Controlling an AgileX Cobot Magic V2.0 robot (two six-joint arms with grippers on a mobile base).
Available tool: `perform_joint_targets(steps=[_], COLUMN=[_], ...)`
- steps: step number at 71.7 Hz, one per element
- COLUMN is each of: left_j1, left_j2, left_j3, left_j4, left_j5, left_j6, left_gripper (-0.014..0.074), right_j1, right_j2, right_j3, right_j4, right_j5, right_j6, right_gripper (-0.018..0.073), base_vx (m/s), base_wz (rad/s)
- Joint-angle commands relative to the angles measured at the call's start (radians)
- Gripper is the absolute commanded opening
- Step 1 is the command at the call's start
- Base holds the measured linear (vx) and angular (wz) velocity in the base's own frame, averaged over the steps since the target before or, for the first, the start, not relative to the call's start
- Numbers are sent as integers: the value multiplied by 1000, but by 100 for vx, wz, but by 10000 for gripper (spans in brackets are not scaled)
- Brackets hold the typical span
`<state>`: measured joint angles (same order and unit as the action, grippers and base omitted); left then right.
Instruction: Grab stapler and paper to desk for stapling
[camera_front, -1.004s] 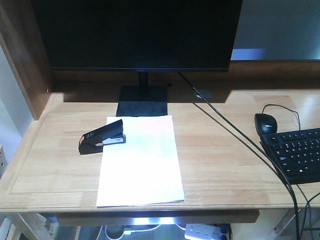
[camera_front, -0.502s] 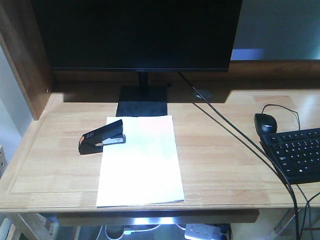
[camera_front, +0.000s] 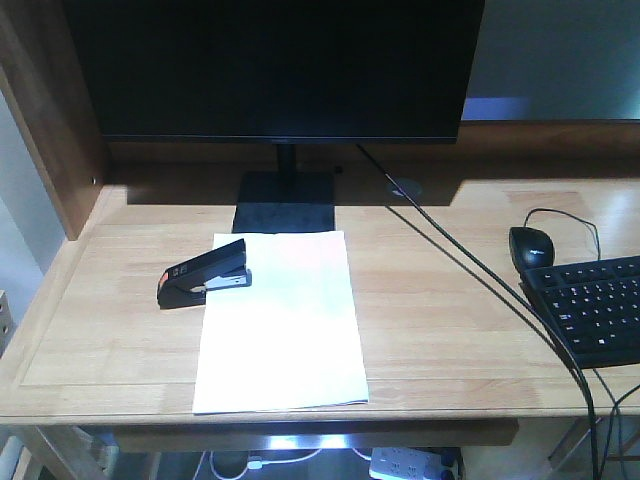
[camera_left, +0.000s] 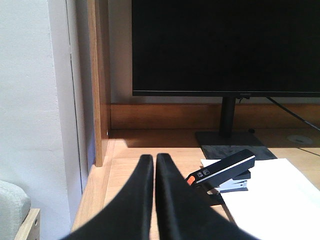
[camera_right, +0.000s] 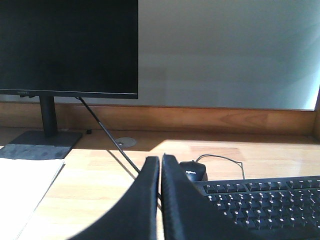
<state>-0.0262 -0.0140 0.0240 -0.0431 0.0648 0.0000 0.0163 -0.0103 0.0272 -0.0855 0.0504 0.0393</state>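
one stapler (camera_front: 204, 272), one monitor (camera_front: 275, 68), one keyboard (camera_front: 592, 309), one mouse (camera_front: 531, 246)

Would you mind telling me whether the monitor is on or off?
Off, as far as the pictures show: the monitor screen is uniformly black in all three views, with nothing displayed. No power light is visible.

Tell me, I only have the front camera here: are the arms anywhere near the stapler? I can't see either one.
Observer: The left gripper is shut, empty, held short of the stapler.
Operator: And the right one?
Observer: The right gripper is also shut, pointing toward the mouse and keyboard.
Operator: Anything on the stapler I'm missing?
Observer: The left wrist view shows an orange-red tab at its near end, and its front end resting over the corner of the paper.
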Motion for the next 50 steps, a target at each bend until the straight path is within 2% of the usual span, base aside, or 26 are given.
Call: perform_joint_targets(steps=[1, 50], left_j1=[-3, -3], left_j2=[-14, -14], left_j3=[11, 11], left_j4=[-10, -10], left_j5=[-71, -71], left_j6=[0, 0], left_gripper=[-6, -6], right_j1=[-8, -8], right_j2=[-9, -9], right_j3=[5, 5], right_j4=[-7, -7], right_j5=[-70, -70], right_j6=[2, 2], right_gripper=[-10, -10], base_vx=[0, 0], base_wz=[0, 0])
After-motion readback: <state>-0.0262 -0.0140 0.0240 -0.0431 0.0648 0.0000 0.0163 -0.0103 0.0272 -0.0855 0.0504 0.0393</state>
